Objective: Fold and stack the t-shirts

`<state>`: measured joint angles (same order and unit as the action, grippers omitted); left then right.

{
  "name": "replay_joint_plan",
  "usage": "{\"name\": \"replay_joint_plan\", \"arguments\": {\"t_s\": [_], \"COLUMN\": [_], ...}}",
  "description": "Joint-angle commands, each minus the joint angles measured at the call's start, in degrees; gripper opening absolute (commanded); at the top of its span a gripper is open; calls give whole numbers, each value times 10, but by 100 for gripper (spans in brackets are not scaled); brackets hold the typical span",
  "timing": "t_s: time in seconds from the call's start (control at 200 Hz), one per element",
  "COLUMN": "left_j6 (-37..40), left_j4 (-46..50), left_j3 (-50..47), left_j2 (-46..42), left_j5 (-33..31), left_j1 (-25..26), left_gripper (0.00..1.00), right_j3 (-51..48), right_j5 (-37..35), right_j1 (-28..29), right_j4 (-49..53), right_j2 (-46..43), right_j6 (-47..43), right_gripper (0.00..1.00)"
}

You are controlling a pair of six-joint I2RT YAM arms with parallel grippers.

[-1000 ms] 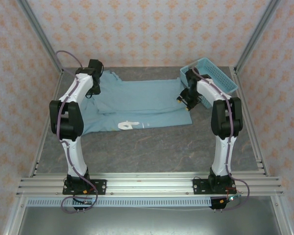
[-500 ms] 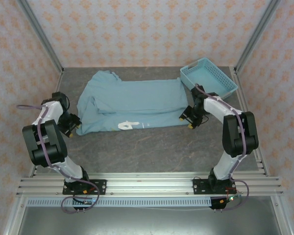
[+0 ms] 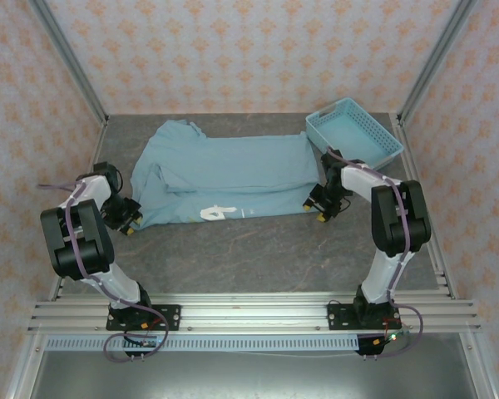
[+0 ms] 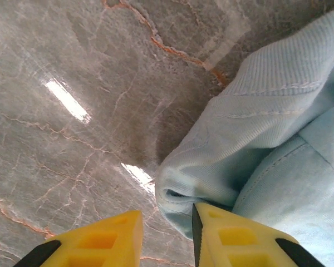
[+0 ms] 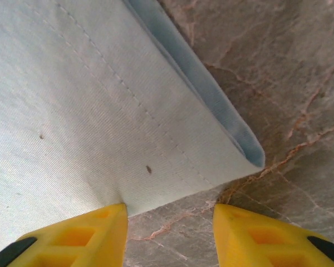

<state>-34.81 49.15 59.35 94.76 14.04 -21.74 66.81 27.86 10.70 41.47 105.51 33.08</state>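
Note:
A light teal-blue t-shirt (image 3: pixel 233 170) lies spread across the back middle of the table, partly folded, with a white print (image 3: pixel 218 213) at its near edge. My left gripper (image 3: pixel 125 218) is low at the shirt's near-left corner. In the left wrist view its yellow fingers (image 4: pixel 166 217) stand a little apart, and a bunched edge of the t-shirt (image 4: pixel 267 128) reaches into the gap beside the right finger. My right gripper (image 3: pixel 320 208) is at the near-right hem corner. It is open (image 5: pixel 170 214), with the left finger at the edge of the t-shirt (image 5: pixel 72 100).
A light blue plastic lattice basket (image 3: pixel 358 133) stands at the back right corner, just behind the right arm. Bare grey marbled tabletop (image 3: pixel 249 249) runs between the shirt and the arm bases. Metal frame posts and patterned walls enclose the table.
Both arms came from partway along the shirt's sides toward its near corners. The left gripper then edged in to the cloth while its jaws narrowed. The right gripper settled at the hem corner.

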Motion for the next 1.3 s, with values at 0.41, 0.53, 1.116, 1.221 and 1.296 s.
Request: {"name": "replay_joint_plan", "arguments": {"t_s": [0.41,0.53,1.116,1.221,1.296], "left_j6": [39,69,126,133,137], "left_j4": [-105,-105,-45,-30,-10], "left_j3": [-20,-21,72,99,120], "left_j2": [-30,-12,31,54,75], "left_j5": [72,65,-79,-89,-94], "left_j1": [12,20,20,20,21], "left_gripper": [42,39,0,0,0], "right_j3": [15,17,32,34,38], "right_j5": [-21,-21,-36,-32,-28], "right_j1": [-2,-2,-2,-2,-2], "right_j4": [-1,0,25,25,29], "right_j2": [30,33,43,43,43], "right_j6": [-2,-2,-5,-5,-7], "right_gripper": [43,43,41,41,41]}}
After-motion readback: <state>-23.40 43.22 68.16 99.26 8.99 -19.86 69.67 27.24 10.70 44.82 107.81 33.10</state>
